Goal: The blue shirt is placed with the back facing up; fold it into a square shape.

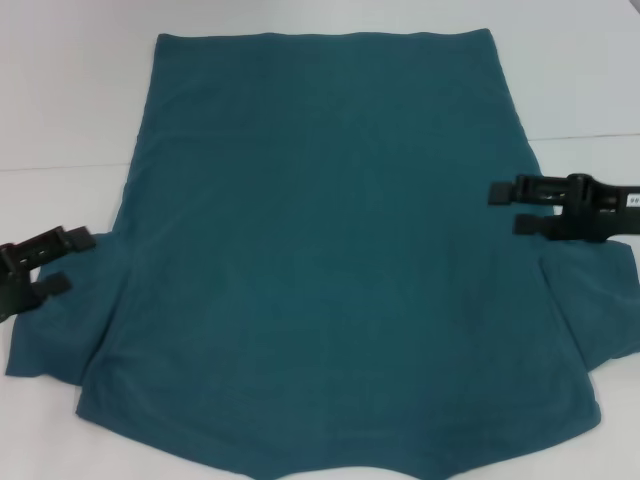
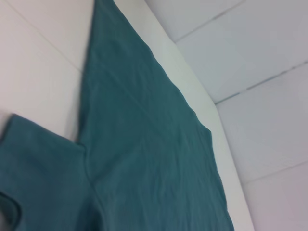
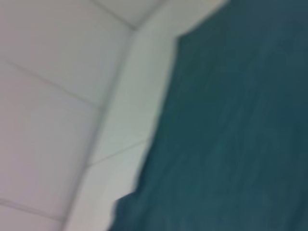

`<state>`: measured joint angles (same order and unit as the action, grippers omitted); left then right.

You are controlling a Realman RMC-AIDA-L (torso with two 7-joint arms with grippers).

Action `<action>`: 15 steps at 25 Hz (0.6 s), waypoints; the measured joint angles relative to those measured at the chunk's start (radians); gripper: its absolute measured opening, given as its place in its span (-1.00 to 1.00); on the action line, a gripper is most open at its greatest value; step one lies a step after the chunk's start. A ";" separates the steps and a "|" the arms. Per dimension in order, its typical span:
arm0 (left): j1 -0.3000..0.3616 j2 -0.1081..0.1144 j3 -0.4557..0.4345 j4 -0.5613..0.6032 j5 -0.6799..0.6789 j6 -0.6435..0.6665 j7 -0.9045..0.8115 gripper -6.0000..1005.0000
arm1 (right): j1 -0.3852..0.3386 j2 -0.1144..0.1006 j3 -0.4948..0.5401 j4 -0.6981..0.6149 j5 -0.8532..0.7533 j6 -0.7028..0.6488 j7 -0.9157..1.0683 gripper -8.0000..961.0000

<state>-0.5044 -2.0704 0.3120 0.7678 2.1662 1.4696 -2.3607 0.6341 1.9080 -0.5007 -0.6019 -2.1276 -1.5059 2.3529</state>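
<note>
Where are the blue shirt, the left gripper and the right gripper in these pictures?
blue shirt (image 1: pixel 330 250): head view, middle of its plain back.
left gripper (image 1: pixel 68 262): head view, midway between its open fingertips, at the shirt's left edge.
right gripper (image 1: pixel 508 208): head view, midway between its open fingertips, at the shirt's right edge.

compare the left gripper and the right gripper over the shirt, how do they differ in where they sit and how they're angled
The left gripper sits nearer the robot, by the blue shirt's left sleeve; the right gripper sits farther out, by the right side edge above the other sleeve. The left one tilts slightly up toward the shirt; the right one lies nearly level. Both are black, open, holding nothing and pointing inward at the shirt.
</note>
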 joint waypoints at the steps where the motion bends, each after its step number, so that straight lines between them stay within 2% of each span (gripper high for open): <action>1: 0.003 0.006 -0.004 -0.003 0.002 0.000 -0.003 0.84 | 0.017 -0.028 -0.019 0.037 -0.008 0.032 0.020 0.96; 3: 0.008 0.009 -0.012 -0.004 0.008 -0.002 -0.010 0.84 | 0.058 -0.086 -0.052 0.118 -0.015 0.064 0.035 0.96; 5: 0.012 0.010 -0.016 -0.002 0.011 -0.011 -0.017 0.83 | 0.091 -0.122 -0.070 0.161 -0.016 0.081 0.051 0.96; 7: 0.015 0.010 -0.015 -0.004 0.011 -0.038 -0.029 0.83 | 0.116 -0.134 -0.087 0.145 -0.016 0.085 0.085 0.96; 15: 0.016 0.011 -0.011 -0.007 0.038 -0.177 -0.053 0.82 | 0.138 -0.135 -0.140 0.133 -0.016 0.083 0.111 0.96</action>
<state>-0.4882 -2.0594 0.3006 0.7605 2.2047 1.2926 -2.4133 0.7725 1.7731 -0.6411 -0.4691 -2.1432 -1.4226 2.4642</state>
